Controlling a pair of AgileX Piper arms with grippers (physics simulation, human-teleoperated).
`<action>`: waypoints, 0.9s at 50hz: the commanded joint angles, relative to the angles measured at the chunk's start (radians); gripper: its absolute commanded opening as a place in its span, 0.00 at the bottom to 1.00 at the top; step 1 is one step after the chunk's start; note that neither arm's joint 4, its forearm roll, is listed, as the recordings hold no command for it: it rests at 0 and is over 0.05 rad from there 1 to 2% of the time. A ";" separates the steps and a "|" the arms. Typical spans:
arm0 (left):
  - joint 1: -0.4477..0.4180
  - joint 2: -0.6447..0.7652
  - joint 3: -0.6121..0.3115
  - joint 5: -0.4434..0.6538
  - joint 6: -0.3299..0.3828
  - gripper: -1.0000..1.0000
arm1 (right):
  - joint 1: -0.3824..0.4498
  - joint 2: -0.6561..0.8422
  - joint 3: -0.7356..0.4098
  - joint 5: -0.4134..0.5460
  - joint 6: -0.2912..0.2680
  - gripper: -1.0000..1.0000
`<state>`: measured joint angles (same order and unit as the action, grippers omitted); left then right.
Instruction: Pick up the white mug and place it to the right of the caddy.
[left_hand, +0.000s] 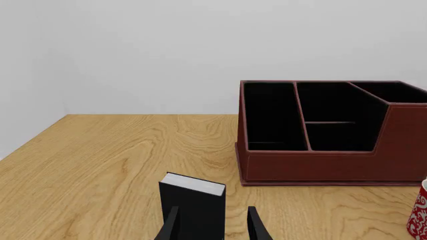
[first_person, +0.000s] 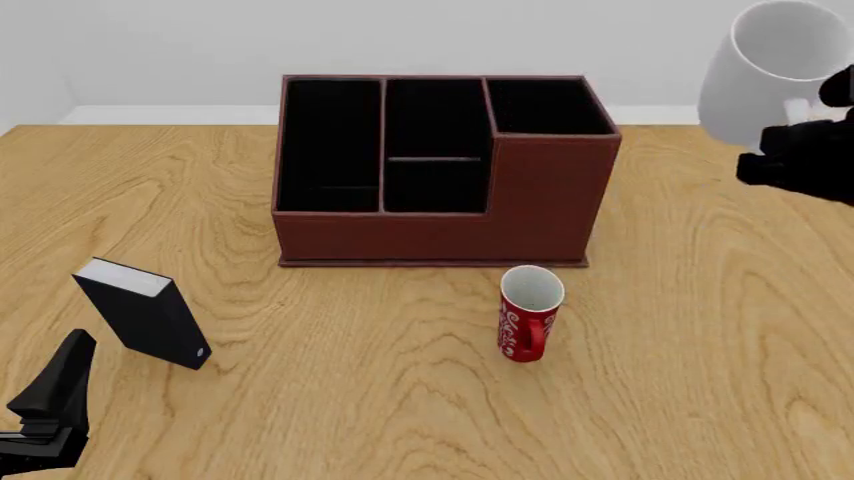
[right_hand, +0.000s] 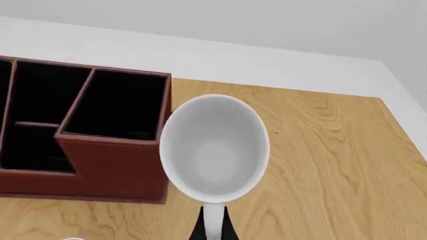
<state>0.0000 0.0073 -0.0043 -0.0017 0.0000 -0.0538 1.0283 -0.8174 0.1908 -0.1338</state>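
Right gripper around glossy white mug

red mug: wholly in view | white mug: handle hidden by right fingers

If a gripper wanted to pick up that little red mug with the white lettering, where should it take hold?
Probably the rim, from above: the red ceramic mug with white lettering stands upright, mouth open, clear of the reddish-brown leather-look caddy. Its handle is clearly visible.
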 joint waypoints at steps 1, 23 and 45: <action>0.000 0.000 0.000 0.000 0.000 1.00 | -0.012 0.085 -0.064 -0.018 0.015 0.00; 0.000 0.000 0.000 0.000 0.000 1.00 | -0.030 0.209 -0.188 0.004 0.010 0.00; 0.000 0.000 0.000 0.000 0.000 1.00 | -0.028 0.381 -0.329 0.041 0.004 0.00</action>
<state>0.0000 0.0073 -0.0043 -0.0017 0.0000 -0.0841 1.3515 -1.0871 0.2185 -0.1406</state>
